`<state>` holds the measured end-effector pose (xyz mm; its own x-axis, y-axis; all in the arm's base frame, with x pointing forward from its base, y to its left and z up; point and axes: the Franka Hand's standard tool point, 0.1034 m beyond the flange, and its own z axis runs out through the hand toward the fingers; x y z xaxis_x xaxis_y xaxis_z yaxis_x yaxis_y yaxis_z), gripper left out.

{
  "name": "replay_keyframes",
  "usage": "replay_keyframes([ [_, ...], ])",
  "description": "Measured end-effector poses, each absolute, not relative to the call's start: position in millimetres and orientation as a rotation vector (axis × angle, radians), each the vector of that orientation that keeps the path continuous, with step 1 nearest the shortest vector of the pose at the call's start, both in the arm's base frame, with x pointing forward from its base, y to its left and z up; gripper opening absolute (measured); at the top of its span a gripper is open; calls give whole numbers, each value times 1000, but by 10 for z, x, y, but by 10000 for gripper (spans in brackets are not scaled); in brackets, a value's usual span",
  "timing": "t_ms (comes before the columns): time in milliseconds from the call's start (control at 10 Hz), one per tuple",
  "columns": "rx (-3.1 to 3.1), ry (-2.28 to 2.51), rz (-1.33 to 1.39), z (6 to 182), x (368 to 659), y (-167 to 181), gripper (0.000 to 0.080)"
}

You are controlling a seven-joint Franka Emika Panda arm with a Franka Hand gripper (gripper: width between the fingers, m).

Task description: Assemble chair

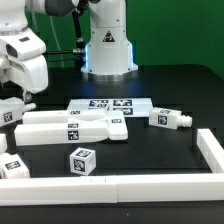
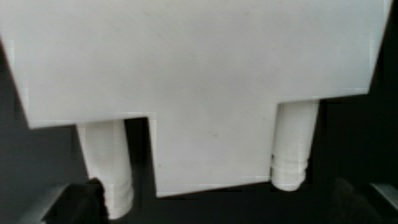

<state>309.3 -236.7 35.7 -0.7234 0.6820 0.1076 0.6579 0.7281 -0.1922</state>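
Observation:
In the exterior view my gripper (image 1: 22, 93) hangs at the far left, just above a white chair piece (image 1: 9, 112) with a tag, cut off by the picture's edge. In the wrist view a broad white slab (image 2: 178, 70) with two round pegs (image 2: 294, 150) fills the picture below my gripper (image 2: 214, 205). The dark fingers (image 2: 71, 200) stand wide apart at either side of the pegs' ends, open and holding nothing. More chair pieces lie on the table: a long slab piece (image 1: 65, 128), a short leg (image 1: 170, 118), a small tagged block (image 1: 82, 160) and another at the left (image 1: 12, 166).
The marker board (image 1: 105, 104) lies behind the long piece. A raised white wall (image 1: 211, 150) borders the exterior view's right and front (image 1: 110, 188). The arm's base (image 1: 108, 45) stands at the back on the black table.

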Motion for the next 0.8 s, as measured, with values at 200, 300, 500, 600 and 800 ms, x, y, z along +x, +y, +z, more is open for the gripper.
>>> replay_keyframes([
  [200,-996,-2781,197,354,3108,-2434,645],
  [300,-1009,-2812,185,373,3118,-2495,649],
  [500,-1077,-2835,168,382,3076,-2522,649],
  [600,-1101,-2823,169,370,3072,-2516,649],
  [800,-1131,-2816,165,344,3069,-2492,649],
])
